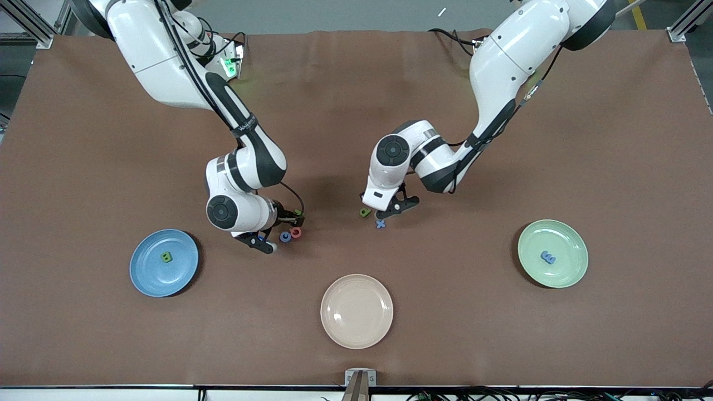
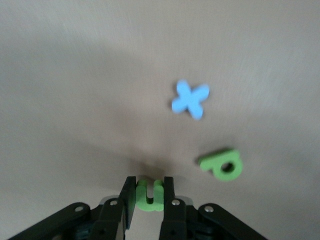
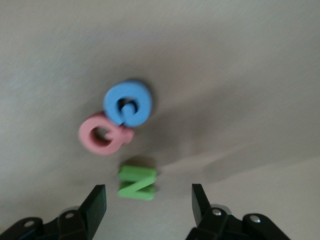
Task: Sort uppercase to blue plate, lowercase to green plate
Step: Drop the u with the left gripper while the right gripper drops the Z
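My left gripper (image 2: pixel 149 181) is shut on the green n/u-shaped lowercase letter (image 2: pixel 149 200), low over the mat at mid-table (image 1: pixel 385 215). The blue x (image 2: pixel 190 99) (image 1: pixel 380 224) and green a (image 2: pixel 222 164) (image 1: pixel 365 212) lie beside it. My right gripper (image 3: pixel 148 187) (image 1: pixel 280 233) hangs open just over the green N (image 3: pixel 136 182). Close by lie the blue C-like ring (image 3: pixel 127 102) (image 1: pixel 285 236) and the red round letter (image 3: pixel 102 134) (image 1: pixel 296 232), touching each other. The blue plate (image 1: pixel 149 274) holds a green B (image 1: pixel 166 257). The green plate (image 1: pixel 569 268) holds the blue m-like letter (image 1: pixel 548 257).
A cream plate (image 1: pixel 356 328) sits nearest the front camera, midway between the two coloured plates. The brown mat (image 1: pixel 501 334) covers the table, with cables along its front edge.
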Robot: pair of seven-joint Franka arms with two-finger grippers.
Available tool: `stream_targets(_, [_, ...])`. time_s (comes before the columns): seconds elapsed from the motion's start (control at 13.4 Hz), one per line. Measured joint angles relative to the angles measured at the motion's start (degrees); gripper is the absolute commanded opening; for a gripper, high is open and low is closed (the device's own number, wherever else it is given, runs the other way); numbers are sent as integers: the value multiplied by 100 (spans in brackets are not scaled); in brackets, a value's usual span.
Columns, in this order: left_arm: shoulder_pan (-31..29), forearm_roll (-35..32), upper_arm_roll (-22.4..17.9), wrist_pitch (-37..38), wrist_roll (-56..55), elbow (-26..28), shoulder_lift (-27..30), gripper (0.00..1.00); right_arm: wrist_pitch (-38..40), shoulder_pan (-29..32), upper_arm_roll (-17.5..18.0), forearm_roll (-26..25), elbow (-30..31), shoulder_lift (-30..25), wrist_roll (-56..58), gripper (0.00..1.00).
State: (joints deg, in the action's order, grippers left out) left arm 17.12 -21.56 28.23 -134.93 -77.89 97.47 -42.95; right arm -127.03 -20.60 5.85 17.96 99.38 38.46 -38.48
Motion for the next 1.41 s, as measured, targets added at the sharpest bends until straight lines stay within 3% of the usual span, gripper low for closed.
stream_targets(0.3, [-666, -14, -17, 239, 429, -83, 521, 0, -346, -200, 1, 79, 137, -12, -211, 71])
stream_targets(0.74, [-2031, -21, -41, 939, 2433, -110, 883, 0, -430, -197, -32, 80, 219, -14, -210, 52])
stream_targets(1.19, [-3364, -36, -67, 1119, 4312, -85, 881, 2, -533, -204, -28, 79, 267, -29, -206, 14])
stream_targets(1.41, [-3991, -101, -75, 1093, 5103, -53, 769, 18, -540, -207, -29, 78, 267, -30, -199, 4])
